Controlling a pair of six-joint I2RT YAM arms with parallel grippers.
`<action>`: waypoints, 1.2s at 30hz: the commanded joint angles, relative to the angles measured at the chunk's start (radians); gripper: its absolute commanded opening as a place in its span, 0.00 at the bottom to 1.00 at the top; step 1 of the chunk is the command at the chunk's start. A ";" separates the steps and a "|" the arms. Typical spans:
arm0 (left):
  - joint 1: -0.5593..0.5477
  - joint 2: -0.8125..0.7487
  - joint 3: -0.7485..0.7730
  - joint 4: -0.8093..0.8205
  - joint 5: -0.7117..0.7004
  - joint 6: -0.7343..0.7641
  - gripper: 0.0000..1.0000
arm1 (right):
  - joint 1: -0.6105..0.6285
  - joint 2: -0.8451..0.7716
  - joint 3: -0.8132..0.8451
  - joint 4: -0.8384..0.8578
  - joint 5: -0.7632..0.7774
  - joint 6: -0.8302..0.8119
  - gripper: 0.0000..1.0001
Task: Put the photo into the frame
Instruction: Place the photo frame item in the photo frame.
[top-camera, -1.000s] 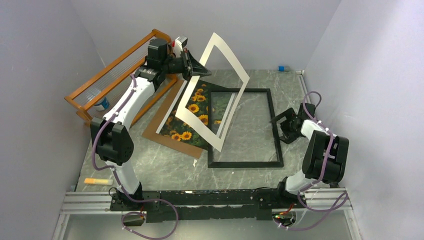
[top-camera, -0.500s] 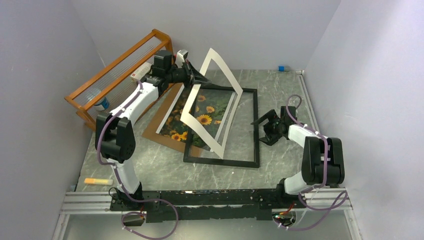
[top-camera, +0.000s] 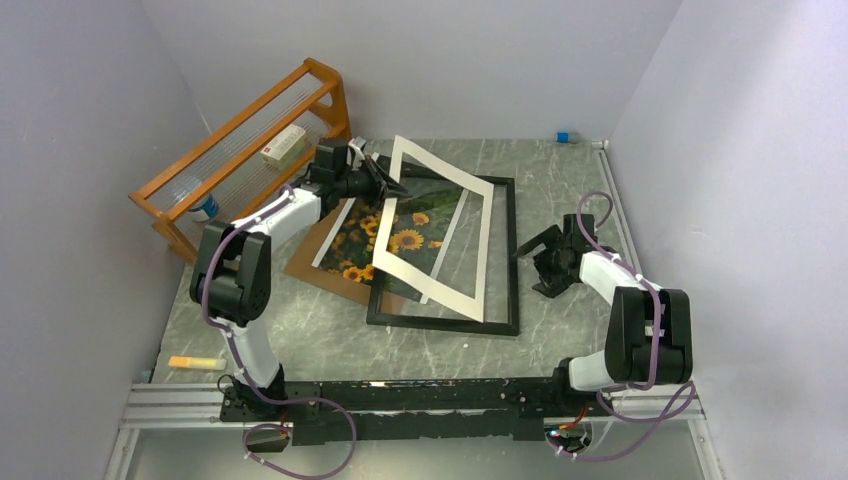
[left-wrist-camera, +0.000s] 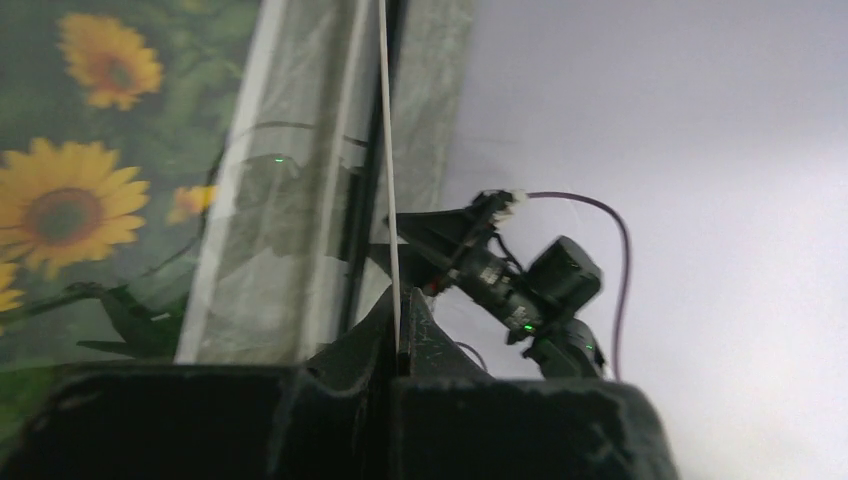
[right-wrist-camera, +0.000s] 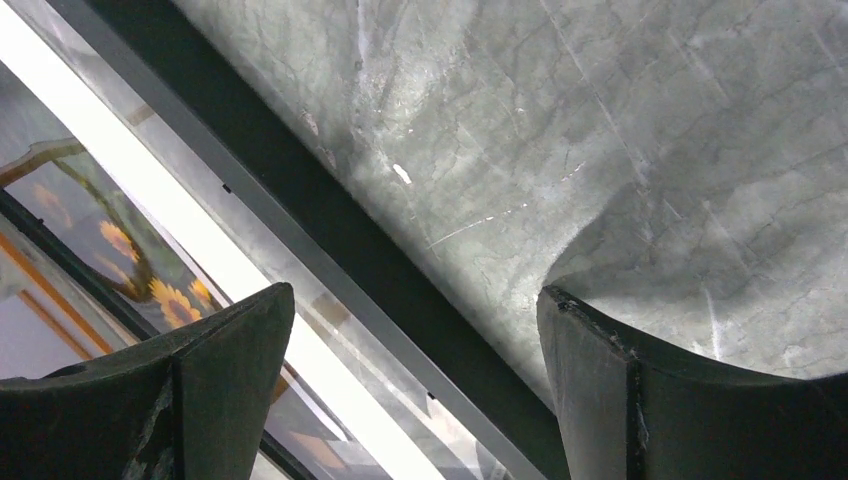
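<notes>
The sunflower photo (top-camera: 405, 238) lies face up on a brown backing board (top-camera: 310, 262), its right part under the glass of the black frame (top-camera: 512, 260). My left gripper (top-camera: 380, 180) is shut on the left side of the white mat border (top-camera: 425, 290), which slopes low over the frame. In the left wrist view the mat (left-wrist-camera: 385, 150) runs edge-on from my gripper (left-wrist-camera: 398, 335), with the photo (left-wrist-camera: 80, 200) to the left. My right gripper (top-camera: 532, 268) is open and empty beside the frame's right rail. In the right wrist view that gripper (right-wrist-camera: 415, 330) straddles the rail (right-wrist-camera: 330, 230).
An orange wooden rack (top-camera: 240, 120) stands at the back left holding a small box (top-camera: 283, 146). An orange marker (top-camera: 193, 362) lies at the near left. A small blue object (top-camera: 563, 136) sits at the back right by the wall.
The frame slid left over part of the photo, pushed by my right gripper, which has since drawn back a little. My left gripper lowered the mat from upright to low over the frame.
</notes>
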 joint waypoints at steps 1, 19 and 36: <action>-0.004 -0.056 -0.065 0.070 -0.083 0.080 0.03 | -0.002 -0.016 0.026 -0.009 0.031 -0.023 0.94; -0.046 0.064 -0.109 0.129 -0.019 0.097 0.07 | -0.002 -0.008 -0.002 0.026 0.038 -0.025 0.92; -0.067 0.114 -0.006 -0.135 -0.075 0.297 0.34 | -0.001 -0.001 -0.008 0.025 0.035 -0.045 0.91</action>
